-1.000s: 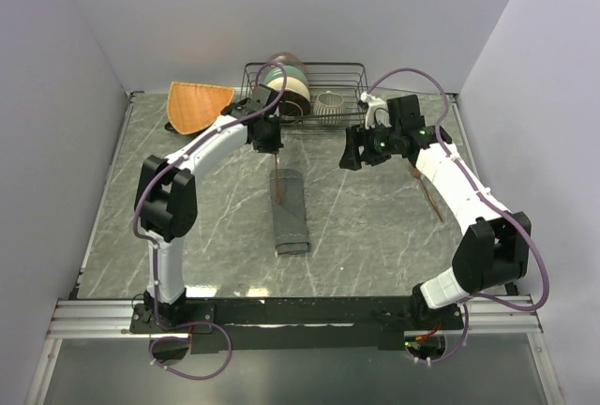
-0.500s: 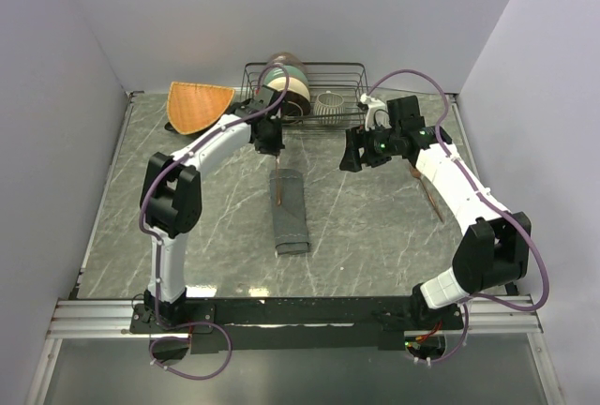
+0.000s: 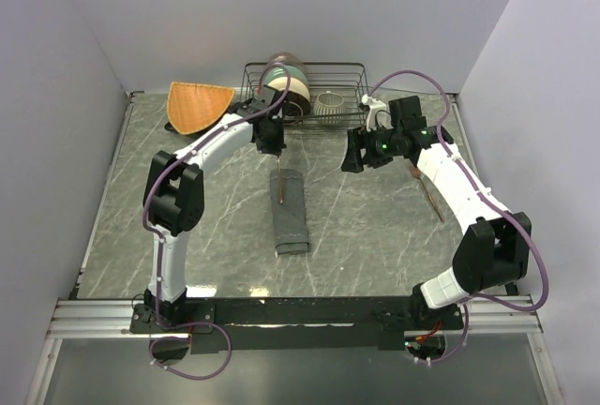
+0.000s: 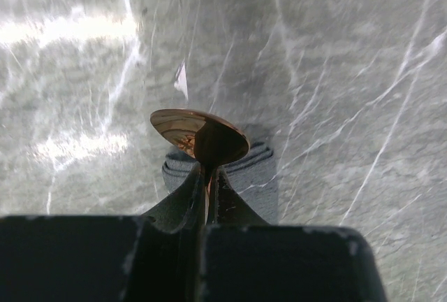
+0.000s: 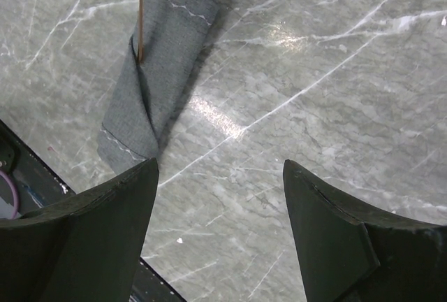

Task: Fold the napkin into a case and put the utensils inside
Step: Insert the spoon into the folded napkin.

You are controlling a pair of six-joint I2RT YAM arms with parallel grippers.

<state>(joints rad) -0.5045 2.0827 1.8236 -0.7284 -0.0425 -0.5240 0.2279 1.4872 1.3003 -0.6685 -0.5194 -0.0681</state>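
- The left end effector [image 3: 273,140] hangs above the far end of the table [image 3: 187,236], its jaws pinched nearly shut on the thin handle of a copper spoon [image 3: 278,178].
- In the left wrist view, the two dark fingers [image 4: 176,205] press the handle from either side just below the spoon's oval bowl [image 4: 199,134], which sits uppermost and catches the light.
- The spoon hangs almost upright, handle down, and its lower end meets a fold in the case [image 3: 289,213], as the right wrist view shows [image 5: 140,15].
- Whether the tip sits fully inside the pocket cannot be told.
- The case, a long narrow dark grey strip [image 5: 157,71], lies flat mid-table between the two arms, one short end under the left end effector and the other pointing toward the arm bases.
- The right end effector [image 3: 353,155] hovers off the table to the right of the case, apart from it.
- Its fingers [image 5: 105,232] are spread wide, with nothing between them but bare marble.
- A second copper utensil [image 3: 433,203] lies on the table near the right edge, partly hidden by the right arm.
- A wire rack [image 3: 347,72] holding dishes stands at the far edge, with an orange mat [image 3: 197,105] to its left.
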